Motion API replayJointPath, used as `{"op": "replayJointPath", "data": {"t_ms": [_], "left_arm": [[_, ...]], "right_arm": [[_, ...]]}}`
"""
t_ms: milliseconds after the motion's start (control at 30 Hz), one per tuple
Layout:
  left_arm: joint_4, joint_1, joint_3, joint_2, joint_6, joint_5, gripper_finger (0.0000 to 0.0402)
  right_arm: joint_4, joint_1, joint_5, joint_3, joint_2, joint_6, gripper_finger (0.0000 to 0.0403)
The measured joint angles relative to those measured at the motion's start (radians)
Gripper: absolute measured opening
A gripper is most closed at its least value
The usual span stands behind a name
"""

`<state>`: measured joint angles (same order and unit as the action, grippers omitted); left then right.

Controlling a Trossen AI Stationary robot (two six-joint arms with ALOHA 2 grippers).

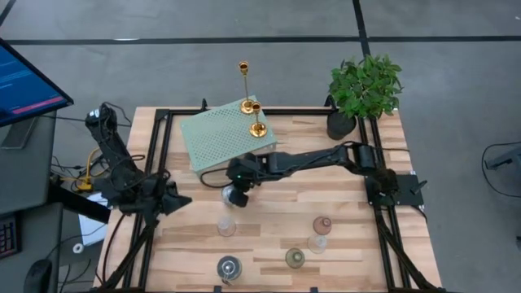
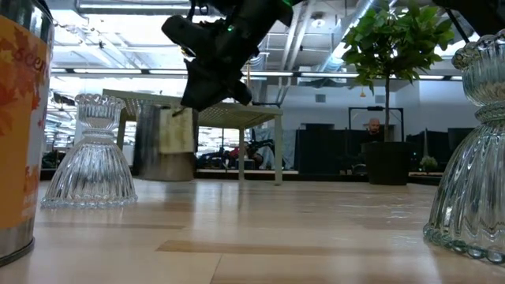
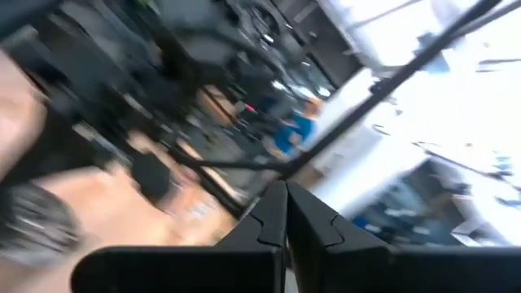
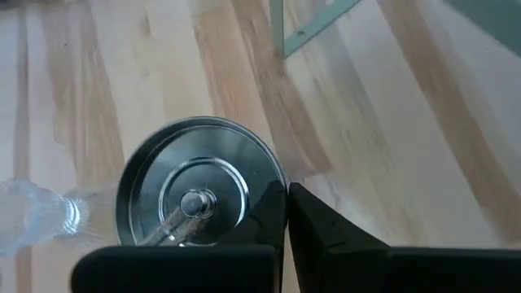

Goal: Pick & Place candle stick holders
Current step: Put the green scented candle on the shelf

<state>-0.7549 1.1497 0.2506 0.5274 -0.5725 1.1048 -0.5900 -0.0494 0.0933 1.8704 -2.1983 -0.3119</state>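
Note:
My right gripper (image 1: pixel 236 189) reaches to the table's middle and is shut on a silvery metal cup (image 4: pixel 199 195), just in front of the mint rack. In the low view the cup (image 2: pixel 162 142) hangs upright under the gripper (image 2: pixel 191 101). Two gold candlesticks, one tall (image 1: pixel 243 81) and one short (image 1: pixel 257 118), stand on the rack. A clear glass holder (image 1: pixel 226 226), a pink one (image 1: pixel 322 225), another clear one (image 1: pixel 317 242), a greenish one (image 1: pixel 295 258) and a silvery one (image 1: pixel 229 268) stand on the near half of the table. My left gripper (image 1: pixel 177 201) is shut and moving at the left. My right gripper pinches the cup's rim (image 4: pixel 279 177) on one side, one finger (image 4: pixel 264 216) over the inside and the other outside the wall. The fingers come from above, pointing down. The cup is upright, and its base hangs a little above the table top in the low view.
The mint-green perforated rack (image 1: pixel 224 134) stands at the far middle and a potted plant (image 1: pixel 362 89) at the far right corner. Black frame rails (image 1: pixel 163 146) run along the table's sides. A monitor (image 1: pixel 24 81) stands beyond the left edge.

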Motion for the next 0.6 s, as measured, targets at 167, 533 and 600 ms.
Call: {"op": "replayJointPath", "data": {"t_ms": [167, 533, 600], "left_arm": [[0.026, 0.003, 0.015, 0.000, -0.112, -0.143, 0.0003], [0.045, -0.054, 0.253, 0.043, 0.205, -0.593, 0.0003], [0.123, -0.054, 0.305, 0.054, 0.299, -0.577, 0.0003]], "right_arm": [[-0.004, 0.009, 0.001, 0.002, 0.000, 0.009, 0.0000], [0.015, 0.029, -0.018, 0.002, 0.000, 0.034, 0.0000], [0.025, 0.032, -0.019, 0.002, 0.000, 0.029, 0.0001]]}}
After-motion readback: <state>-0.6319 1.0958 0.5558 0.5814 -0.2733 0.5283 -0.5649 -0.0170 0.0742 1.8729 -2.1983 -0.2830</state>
